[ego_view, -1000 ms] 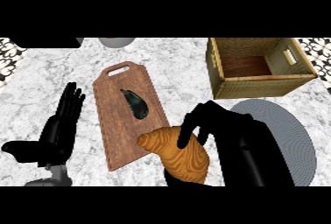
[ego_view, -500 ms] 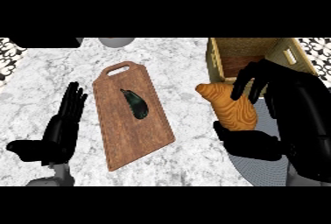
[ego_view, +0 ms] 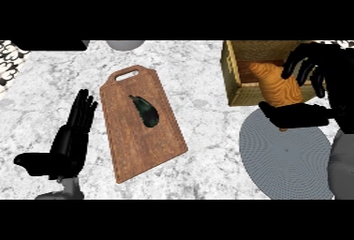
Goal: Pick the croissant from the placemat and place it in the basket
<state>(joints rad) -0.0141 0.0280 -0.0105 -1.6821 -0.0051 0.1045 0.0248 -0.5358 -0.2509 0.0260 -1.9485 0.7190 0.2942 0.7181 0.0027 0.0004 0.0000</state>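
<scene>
- The croissant (ego_view: 278,89) is off the table, held over the basket's near rim, part above the opening.
- My right hand (ego_view: 311,89) has its fingers (ego_view: 298,62) and thumb clamped around the croissant.
- The basket (ego_view: 235,70) sits just beyond the grey placemat (ego_view: 287,154).
- I judge this the carry step; next I need to push further over the opening, lower, and let go.
- My left hand (ego_view: 66,140) rests open beside the cutting board (ego_view: 142,136), which carries a dark eggplant (ego_view: 146,110).
</scene>
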